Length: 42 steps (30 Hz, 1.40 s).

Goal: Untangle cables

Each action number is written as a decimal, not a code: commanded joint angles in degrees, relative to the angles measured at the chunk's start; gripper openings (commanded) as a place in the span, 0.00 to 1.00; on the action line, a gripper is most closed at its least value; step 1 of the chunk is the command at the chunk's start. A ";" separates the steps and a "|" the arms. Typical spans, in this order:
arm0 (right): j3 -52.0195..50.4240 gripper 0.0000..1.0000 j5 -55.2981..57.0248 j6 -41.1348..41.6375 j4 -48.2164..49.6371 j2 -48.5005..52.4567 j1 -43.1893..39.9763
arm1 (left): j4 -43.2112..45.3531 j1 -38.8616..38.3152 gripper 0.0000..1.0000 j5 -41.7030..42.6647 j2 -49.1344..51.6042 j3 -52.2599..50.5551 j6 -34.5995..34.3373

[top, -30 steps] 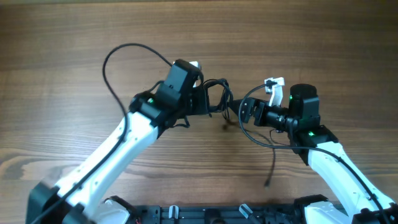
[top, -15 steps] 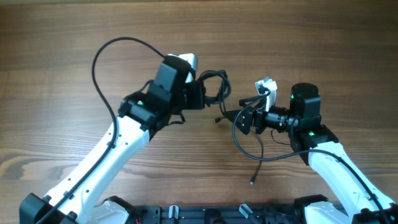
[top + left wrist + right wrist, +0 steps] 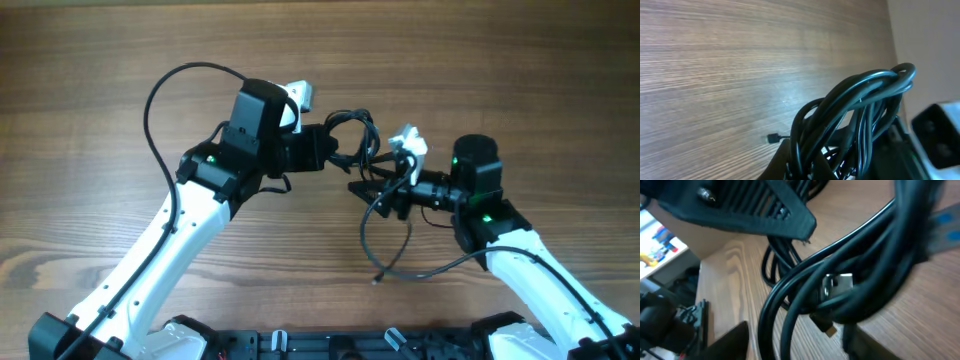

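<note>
Holding station at mid-worktop; stock as follows.

Item 1, cable bundle: black, several loops bunched together. It is raised off the wooden worktop about midway between the left and right edges, a little toward the far edge. It is not yet separated; the left wrist view shows loops crossing one another at the crown.

Item 2, left gripper: pinching the bundle at its left side. Over the last second it has drawn slightly toward the far edge, carrying the bundle along.

Item 3, right gripper: just right of the bundle and nearer the near edge, having moved leftward. In its own view the fingers stand apart with cable filling the gap. Whether they press on any of it cannot be told.

Item 4, white camera mount: sits above the right gripper and has shifted leftward with it.

Item 5, loose tail: trails from the right gripper toward the near edge, with its plug tip low over the wood. The tip has travelled leftward and the tail now curls tighter.

Item 6, metal plug: buried among the cables in the right wrist view.

Assessment: the right arm moved toward the left one, so the gap between them has not widened and little has been drawn out of the knot. Separation probably needs opposing pulls. Task judged at an early stage.
</note>
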 commanded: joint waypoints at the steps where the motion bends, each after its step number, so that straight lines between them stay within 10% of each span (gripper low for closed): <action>1: 0.52 0.47 7.54 -0.61 -3.28 2.56 1.09 | 0.42 1.11 0.04 3.30 -1.07 -0.04 -0.35; 7: 0.55 0.04 3.28 9.03 -9.97 3.26 1.09 | 0.61 6.25 0.04 0.35 -1.16 -0.04 -0.35; 21: 0.55 0.04 -15.85 38.16 10.14 3.26 1.09 | -2.36 -2.64 0.04 -0.17 -1.14 -0.04 11.98; 42: 0.55 0.04 3.17 39.19 10.43 3.26 1.05 | -9.90 -4.17 0.04 -6.54 1.77 -0.04 19.43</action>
